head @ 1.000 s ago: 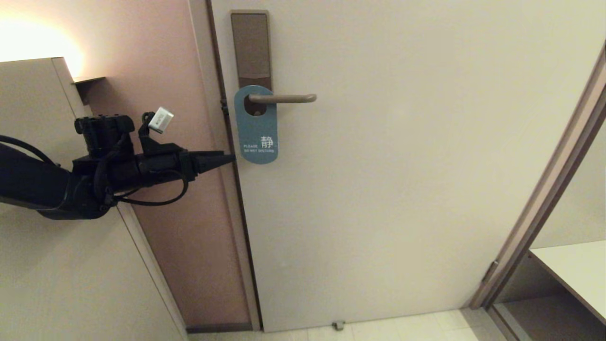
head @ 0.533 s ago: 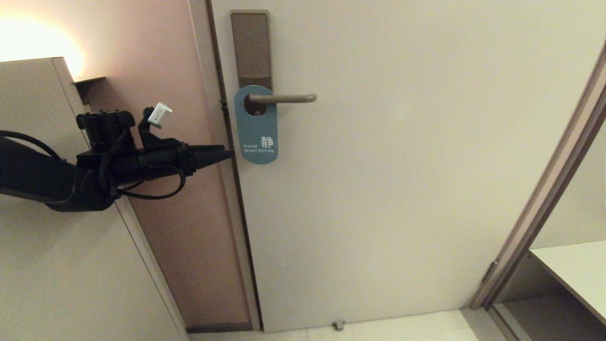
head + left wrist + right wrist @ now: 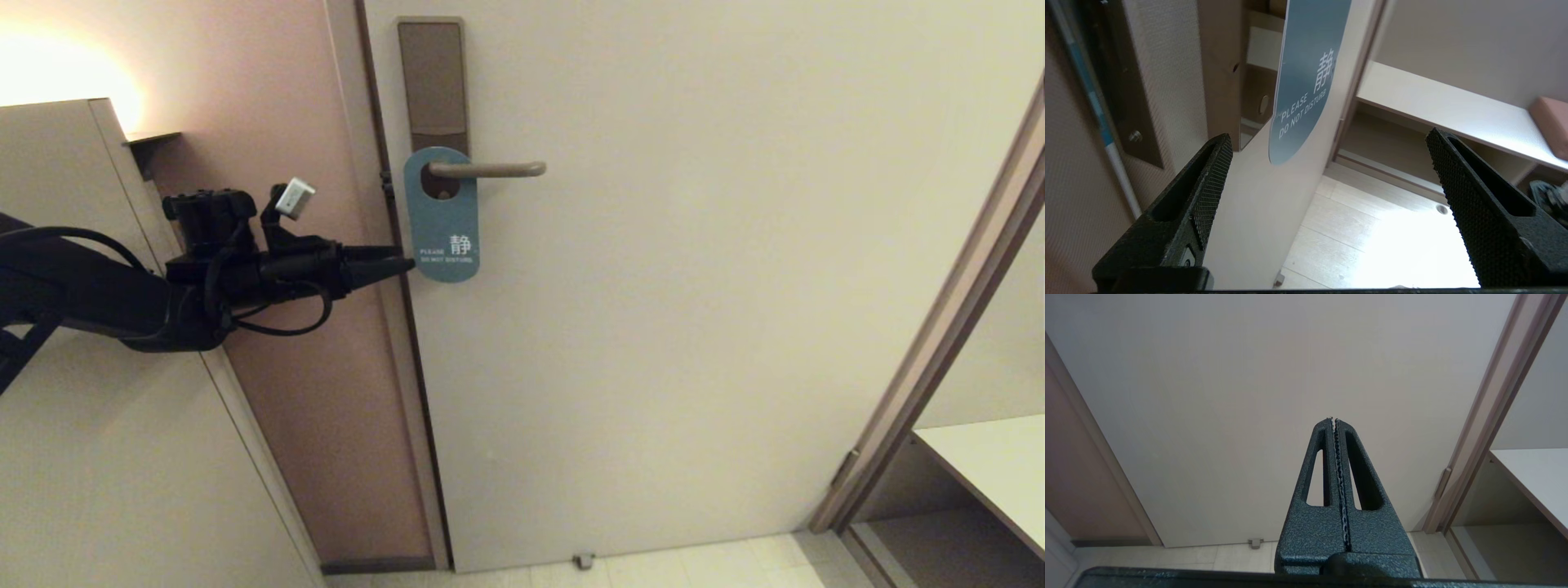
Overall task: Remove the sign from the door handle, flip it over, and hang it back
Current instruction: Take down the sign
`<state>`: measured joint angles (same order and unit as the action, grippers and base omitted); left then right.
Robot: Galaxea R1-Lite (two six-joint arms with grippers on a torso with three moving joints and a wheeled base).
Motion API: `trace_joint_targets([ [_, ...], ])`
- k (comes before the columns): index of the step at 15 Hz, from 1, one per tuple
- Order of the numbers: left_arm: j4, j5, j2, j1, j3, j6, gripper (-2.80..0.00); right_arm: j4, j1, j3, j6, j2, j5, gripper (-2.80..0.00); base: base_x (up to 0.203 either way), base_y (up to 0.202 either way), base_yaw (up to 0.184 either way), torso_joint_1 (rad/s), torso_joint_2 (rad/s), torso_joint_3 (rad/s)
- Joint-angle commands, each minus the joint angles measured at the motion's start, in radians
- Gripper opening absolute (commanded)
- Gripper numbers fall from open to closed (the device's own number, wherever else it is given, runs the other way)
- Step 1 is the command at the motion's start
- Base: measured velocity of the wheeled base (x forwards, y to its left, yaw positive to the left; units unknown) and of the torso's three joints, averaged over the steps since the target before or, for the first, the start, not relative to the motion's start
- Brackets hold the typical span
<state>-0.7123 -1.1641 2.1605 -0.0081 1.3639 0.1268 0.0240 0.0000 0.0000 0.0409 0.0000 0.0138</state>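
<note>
The sign [image 3: 443, 220] hangs by its oval hole on the door handle [image 3: 490, 170], teal "DO NOT DISTURB" side facing out. My left gripper [image 3: 408, 263] reaches in from the left, its tips at the sign's lower left edge. In the left wrist view the sign [image 3: 1302, 85] hangs flat on the door ahead of the wide open, empty jaws [image 3: 1327, 143]. My right gripper [image 3: 1334, 419] is shut and empty, pointing at the bare door; it is out of the head view.
The handle sits on a tall bronze backplate [image 3: 433, 82] near the door's left edge. A pink wall [image 3: 269, 122] and a beige cabinet [image 3: 73, 245] stand left of the door. A door frame [image 3: 939, 343] and shelf [image 3: 996, 465] lie to the right.
My left gripper has moved right and slightly up, from over the door frame to the sign's lower left edge. The sign has not moved.
</note>
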Motion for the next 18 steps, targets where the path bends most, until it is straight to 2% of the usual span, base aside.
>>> trace_joint_targets([
  [1,-0.004,-0.024,0.038,-0.003,0.033,0.001,0.0,0.001,0.0,0.0,0.001,0.0,0.0,-2.8,0.0,0.0,0.0,0.0,0.0,0.0],
  [4,-0.002,-0.035,0.062,-0.019,0.075,0.005,0.0,0.001,0.0,0.0,0.001,0.0,0.0,-2.8,0.0,0.0,0.0,0.0,0.0,0.0],
  [8,-0.002,-0.035,0.061,-0.044,0.075,0.005,0.0,0.001,0.0,0.0,0.001,0.0,0.0,-2.8,0.0,0.0,0.0,0.0,0.0,0.0],
  [18,-0.002,-0.037,0.047,-0.049,0.072,0.005,0.0,0.001,0.0,0.0,0.001,0.0,0.0,-2.8,0.0,0.0,0.0,0.0,0.0,0.0],
])
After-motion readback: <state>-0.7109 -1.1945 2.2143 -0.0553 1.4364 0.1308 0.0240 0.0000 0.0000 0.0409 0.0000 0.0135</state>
